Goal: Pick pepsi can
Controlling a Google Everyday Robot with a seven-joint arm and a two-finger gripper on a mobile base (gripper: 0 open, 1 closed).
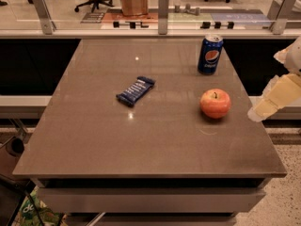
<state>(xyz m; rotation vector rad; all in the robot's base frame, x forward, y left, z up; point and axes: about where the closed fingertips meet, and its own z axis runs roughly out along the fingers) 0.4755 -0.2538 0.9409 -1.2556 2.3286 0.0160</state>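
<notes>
Tool [263, 108]: hanging beside the tabletop [141, 140]; I am not able to tell if it's open.
Pepsi can [210, 54]: standing left of tool, farther back.
Feel: I am guessing light, slippery, easy to dent.
Hold: round middle.

The end effector [258, 112] hangs near the apple [215, 103].
</notes>
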